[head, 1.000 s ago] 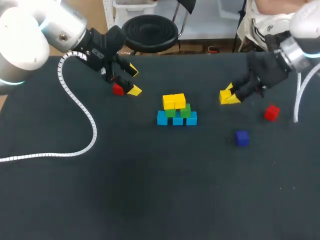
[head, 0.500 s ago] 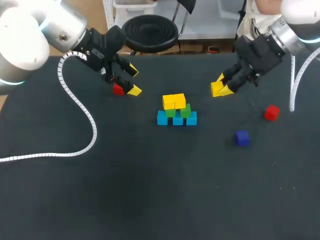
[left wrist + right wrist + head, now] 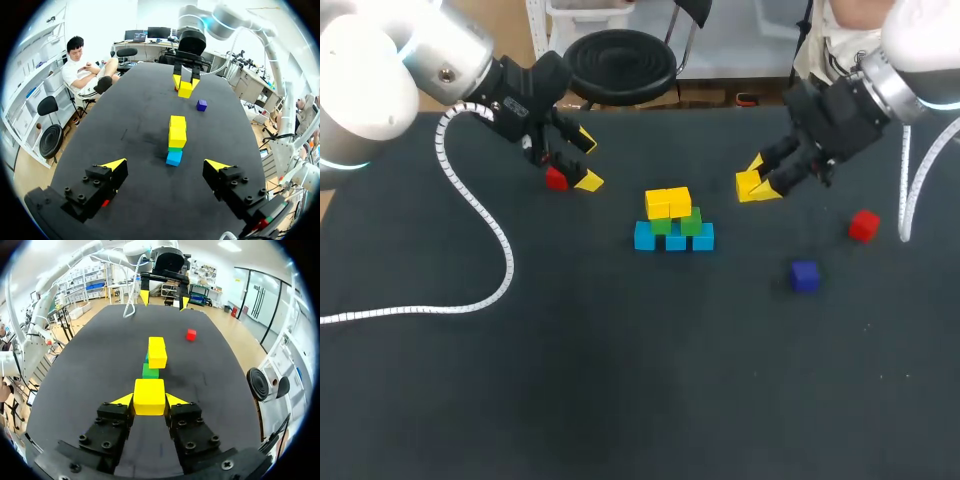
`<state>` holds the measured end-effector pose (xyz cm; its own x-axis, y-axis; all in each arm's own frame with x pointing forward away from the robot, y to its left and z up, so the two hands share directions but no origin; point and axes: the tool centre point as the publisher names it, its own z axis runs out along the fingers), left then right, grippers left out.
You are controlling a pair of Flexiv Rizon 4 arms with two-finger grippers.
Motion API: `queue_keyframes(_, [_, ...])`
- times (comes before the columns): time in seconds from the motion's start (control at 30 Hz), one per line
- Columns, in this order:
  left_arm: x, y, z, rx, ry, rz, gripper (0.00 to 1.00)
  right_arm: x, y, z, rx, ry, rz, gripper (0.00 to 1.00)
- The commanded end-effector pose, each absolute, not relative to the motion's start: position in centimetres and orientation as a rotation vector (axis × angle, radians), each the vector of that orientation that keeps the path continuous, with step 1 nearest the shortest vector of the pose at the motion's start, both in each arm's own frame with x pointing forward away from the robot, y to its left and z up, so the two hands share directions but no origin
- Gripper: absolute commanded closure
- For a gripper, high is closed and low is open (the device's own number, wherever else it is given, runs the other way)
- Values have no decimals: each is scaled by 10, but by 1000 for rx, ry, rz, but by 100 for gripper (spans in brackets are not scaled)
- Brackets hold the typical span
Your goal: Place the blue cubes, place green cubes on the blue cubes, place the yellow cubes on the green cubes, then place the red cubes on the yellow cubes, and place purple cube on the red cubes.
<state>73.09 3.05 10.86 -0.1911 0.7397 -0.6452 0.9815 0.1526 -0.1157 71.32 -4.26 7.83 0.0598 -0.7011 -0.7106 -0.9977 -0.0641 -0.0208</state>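
Note:
At the table's middle stands a stack: a row of blue cubes (image 3: 675, 239), two green cubes (image 3: 679, 224) on them and two yellow cubes (image 3: 668, 202) on top. My right gripper (image 3: 753, 187) hangs to the right of the stack, shut on a third yellow cube (image 3: 149, 396), which sits squarely between its fingers. My left gripper (image 3: 582, 160) stands open at the back left, with a red cube (image 3: 556, 179) lying by its near finger. A second red cube (image 3: 863, 225) and a purple cube (image 3: 805, 275) lie on the table to the right.
The black table (image 3: 620, 380) is bare across its front half. A white coiled cable (image 3: 480, 220) trails from my left arm over the left part of the table. In the left wrist view the stack (image 3: 176, 137) is straight ahead of the open fingers.
My right gripper has carried the yellow cube leftward, closer to the stack. My left arm and the loose cubes have stayed put.

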Motion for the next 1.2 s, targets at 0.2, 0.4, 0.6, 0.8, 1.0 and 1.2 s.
queue_keyframes(0.2, [731,31,109,1636,1995,-732,0,711,-43,79,-1817,1694,730,100])
queue_keyframes(0.4, [731,31,109,1636,1995,-732,0,711,-43,79,-1817,1694,730,100])
queue_keyframes(0.6, [731,31,109,1636,1995,-732,0,700,-30,76,-1805,1684,764,100])
queue_keyframes(0.8, [731,31,109,1636,1995,-732,0,682,-20,83,-1784,1727,735,100])
queue_keyframes(1.0, [731,31,109,1636,1995,-732,0,674,-7,86,-1778,1729,748,100])
queue_keyframes(1.2, [731,31,109,1636,1995,-732,0,680,7,74,-1797,1713,787,100])
